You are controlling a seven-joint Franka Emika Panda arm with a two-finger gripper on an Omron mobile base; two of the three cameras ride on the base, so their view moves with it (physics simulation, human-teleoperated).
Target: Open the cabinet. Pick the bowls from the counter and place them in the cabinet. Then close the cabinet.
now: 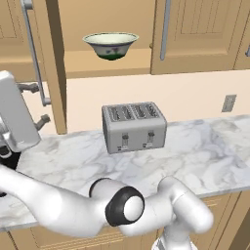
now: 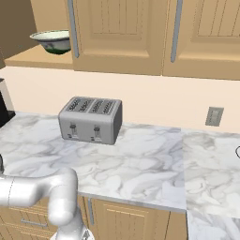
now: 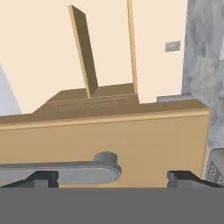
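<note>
Cabinet [image 1: 49,63] door swung open at left of left base view, long silver bar handle [image 1: 34,53] running down its edge. Cream bowl [image 1: 111,45] with painted outside and green foot sitting upright on the bare cabinet shelf [image 1: 97,63], inside the opened compartment; same bowl [image 2: 52,41] at upper left of right base view, partly behind a closed door [image 2: 117,33]. Second bowl not made out.

Counter [image 1: 195,156] marbled white and grey, silver four-slot toaster [image 1: 134,126] standing near the back wall, directly below the shelf. Wall outlet [image 1: 228,103] to the right, above the counter.

Gripper [image 3: 111,179] in hand view: two dark fingertips [image 3: 43,178] spread wide, nothing between them. Just ahead, edge of the wooden door panel [image 3: 131,140] with the rounded end of the silver handle [image 3: 87,173] lying between the tips, contact not discernible.

White arm [image 1: 73,205] sweeping low across the foreground toward the left.
</note>
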